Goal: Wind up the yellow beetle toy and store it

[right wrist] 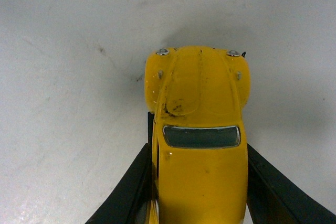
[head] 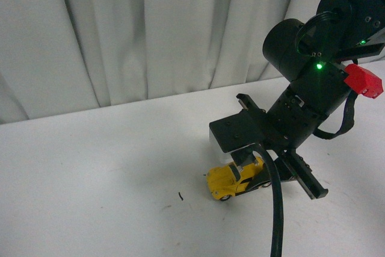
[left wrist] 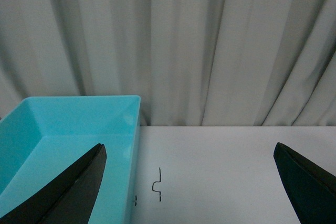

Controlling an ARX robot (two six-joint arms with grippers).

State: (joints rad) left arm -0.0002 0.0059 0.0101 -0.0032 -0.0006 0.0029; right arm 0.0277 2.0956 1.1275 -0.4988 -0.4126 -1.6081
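Right fingers [right wrist: 131, 192] are pinching the yellow beetle toy [head: 231, 180] by its two flanks, one finger lying against each side behind the windscreen. The toy is sitting low at the white desk [head: 90, 179], directly beneath the right arm; whether its wheels are touching the desk cannot be told. A small dark mark [head: 180, 195] is lying on the desk just ahead of the toy's nose. Dark scuffs are showing on the toy's bonnet. Left fingers [left wrist: 73, 187] are standing spread wide; a turquoise bin [left wrist: 79, 124] is showing in their view, its place relative to the toy not determinable
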